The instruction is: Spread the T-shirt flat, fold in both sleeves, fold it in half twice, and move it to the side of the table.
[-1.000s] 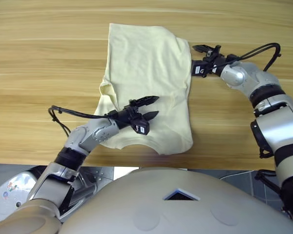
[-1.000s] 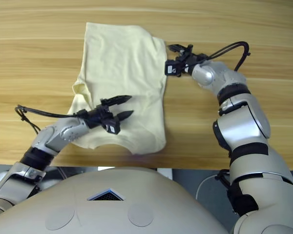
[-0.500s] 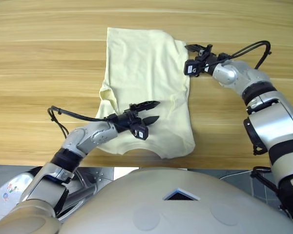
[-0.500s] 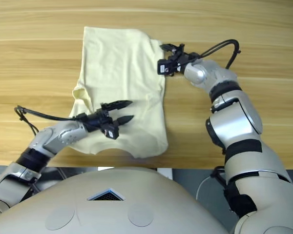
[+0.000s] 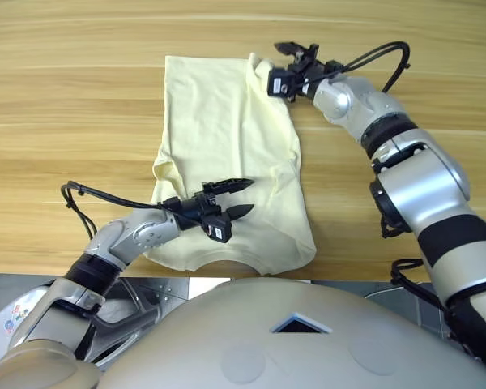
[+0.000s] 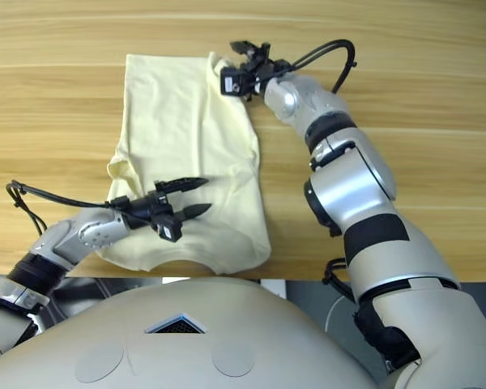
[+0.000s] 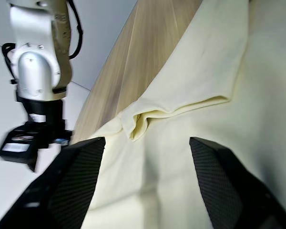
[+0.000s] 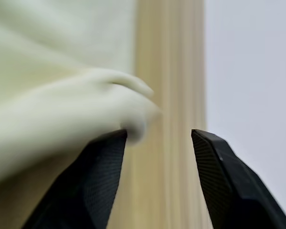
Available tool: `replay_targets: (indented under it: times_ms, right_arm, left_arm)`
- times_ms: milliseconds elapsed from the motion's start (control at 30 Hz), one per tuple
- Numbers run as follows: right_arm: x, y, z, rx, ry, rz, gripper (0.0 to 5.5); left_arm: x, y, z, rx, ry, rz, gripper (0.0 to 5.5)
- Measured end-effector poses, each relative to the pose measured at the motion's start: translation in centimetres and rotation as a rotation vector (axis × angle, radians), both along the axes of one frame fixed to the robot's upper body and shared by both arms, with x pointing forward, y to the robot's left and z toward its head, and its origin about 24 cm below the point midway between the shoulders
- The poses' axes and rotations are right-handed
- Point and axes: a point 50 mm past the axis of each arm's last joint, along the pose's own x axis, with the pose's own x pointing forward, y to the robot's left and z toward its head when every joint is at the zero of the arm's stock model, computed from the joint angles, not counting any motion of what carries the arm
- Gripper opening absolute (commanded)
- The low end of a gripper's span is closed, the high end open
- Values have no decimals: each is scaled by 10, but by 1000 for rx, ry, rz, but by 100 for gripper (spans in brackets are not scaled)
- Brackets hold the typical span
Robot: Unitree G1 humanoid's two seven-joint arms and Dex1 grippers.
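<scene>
Left eye view shows the T-shirt [image 5: 227, 138] on the worktop [image 5: 73, 105], its long axis running away from me: neckline cutout just to the near side of my left claw [image 5: 249, 195], hem at the far end by my right claw [image 5: 294, 50]. The left claw hangs spread wide over the near cloth, holding nothing. The right claw is parted too, with a bunched lump of the far hem corner touching one finger but not pinched. I judge this is the flattening step. I'd close on that lump alone, then draw it outward and low to smooth the rumpled edge.
</scene>
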Motion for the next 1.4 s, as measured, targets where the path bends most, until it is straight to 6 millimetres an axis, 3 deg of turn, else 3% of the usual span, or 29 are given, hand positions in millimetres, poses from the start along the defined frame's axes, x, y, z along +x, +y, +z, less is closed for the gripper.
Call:
replay_targets:
  times_ms: [100,200,333,400,467,533,667,733,900,1067,1167,1233,1300,1400]
  right_arm:
    - [19,-3,37,151,-96,-124,252]
    - [30,-27,60,252,-163,-269,252]
    - [33,-77,72,346,-223,-439,252]
    - [26,-89,59,345,-208,-450,252]
    - [12,-85,27,261,-145,-365,252]
    - [-4,-64,-6,181,-45,-227,252]
    - [-13,-31,-26,91,56,-102,252]
    - [-12,-21,-26,67,75,-93,252]
    - [11,-11,15,64,5,-104,252]
    - [15,-13,19,94,32,-155,252]
    - [13,-39,22,120,-89,-194,252]
    - [-7,-78,9,127,-237,-170,252]
    - [-44,-119,-18,109,-239,-150,252]
    - [-109,-156,-49,115,-148,-90,252]
  left_arm:
    - [2,-1,0,-2,-2,-16,332]
    - [5,-2,0,-3,-6,-33,332]
    - [9,-4,-3,-23,-6,-11,332]
    - [12,-7,-5,-44,-8,12,332]
    - [16,-12,-6,-61,-41,46,332]
    - [25,-18,-3,-89,-94,108,332]
    - [42,-23,13,-169,-186,220,332]
    - [45,-24,19,-191,-221,231,332]
    - [48,-37,39,-312,-294,249,332]
    - [49,-33,51,-337,-328,266,332]
    - [43,-13,51,-253,-346,278,332]
    - [55,38,62,-142,-445,477,332]
    - [59,84,68,-35,-501,657,332]
    - [54,123,61,80,-492,828,332]
